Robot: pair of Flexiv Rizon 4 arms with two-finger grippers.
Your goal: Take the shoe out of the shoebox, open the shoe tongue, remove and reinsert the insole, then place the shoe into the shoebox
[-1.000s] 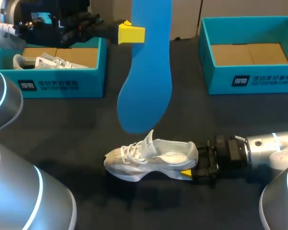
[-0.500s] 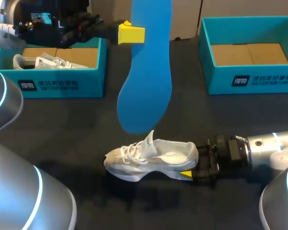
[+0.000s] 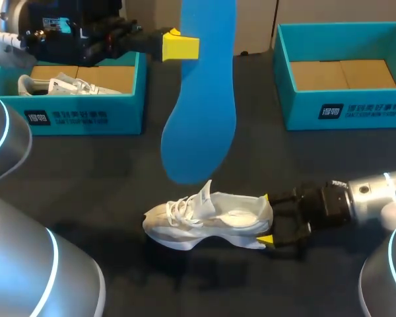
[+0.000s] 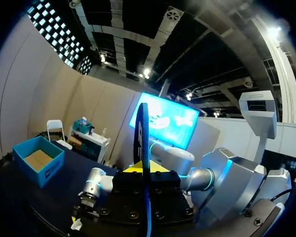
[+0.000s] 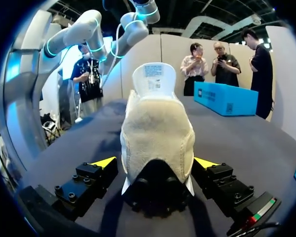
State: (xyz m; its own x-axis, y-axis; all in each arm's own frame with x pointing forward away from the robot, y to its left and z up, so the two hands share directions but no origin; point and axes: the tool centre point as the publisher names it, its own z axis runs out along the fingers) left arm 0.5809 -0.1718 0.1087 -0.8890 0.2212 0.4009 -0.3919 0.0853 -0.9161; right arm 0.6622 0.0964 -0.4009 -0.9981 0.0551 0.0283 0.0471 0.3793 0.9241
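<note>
Our right gripper (image 3: 266, 218) has loosened, its jaws now wide around the heel of the white mesh sneaker (image 3: 208, 221); our left gripper (image 3: 181, 46) holds the blue foam insole (image 3: 201, 119) clamped aloft.

Count on the worktop (image 3: 119, 165): two teal shoeboxes, the left shoebox (image 3: 86, 117) and the right shoebox (image 3: 343, 112); two white shoes, the boxed shoe (image 3: 66, 86) and the loose shoe (image 3: 208, 221); one blue insole (image 3: 201, 112); two grippers, the left gripper (image 3: 179, 46) and the right gripper (image 3: 267, 219)
</note>
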